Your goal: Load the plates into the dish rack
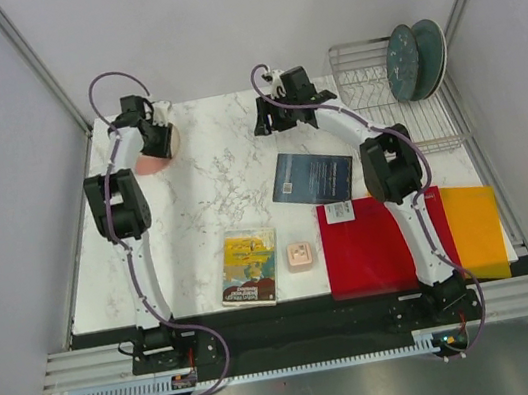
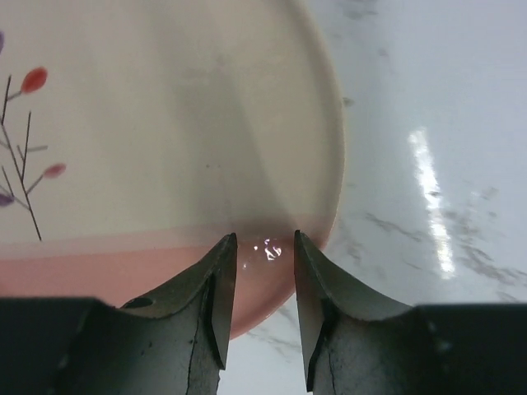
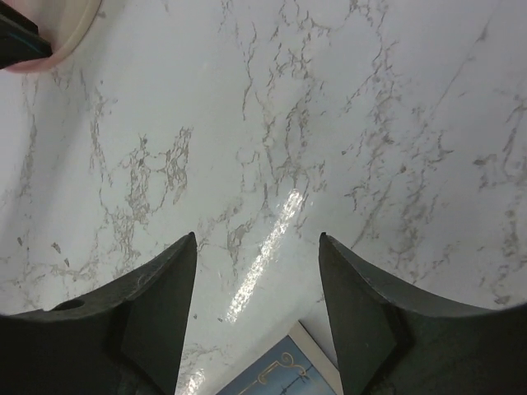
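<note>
**Loaded:** two round plates in dark blue-green tones, the front one (image 1: 403, 65) and the one behind it (image 1: 433, 42), stand on edge at the far right end of the rectangular silver wire dish rack (image 1: 374, 128). They overlap, with their faces turned leftward.

**Outstanding:** a round cream-and-pink plate with a sprig motif (image 2: 165, 123) sits at the far left of the white marble surface (image 1: 210, 176), well apart from the rack. No red floral plate shows in any view. By this count the task is judged about two-thirds done.

**Orientation:** being round, the cream plate has no long axis. Its pink band faces the left gripper (image 2: 263, 239), with the sprig toward the left of the wrist view.

**Left gripper:** the jaws are partly open and set at the plate's pink rim. They do not yet pinch it.

**Right gripper** (image 3: 257, 239)**:** the jaws are wide apart and hold nothing, over bare marble beside a corner of the dark blue rectangular book (image 1: 313, 176).
</note>
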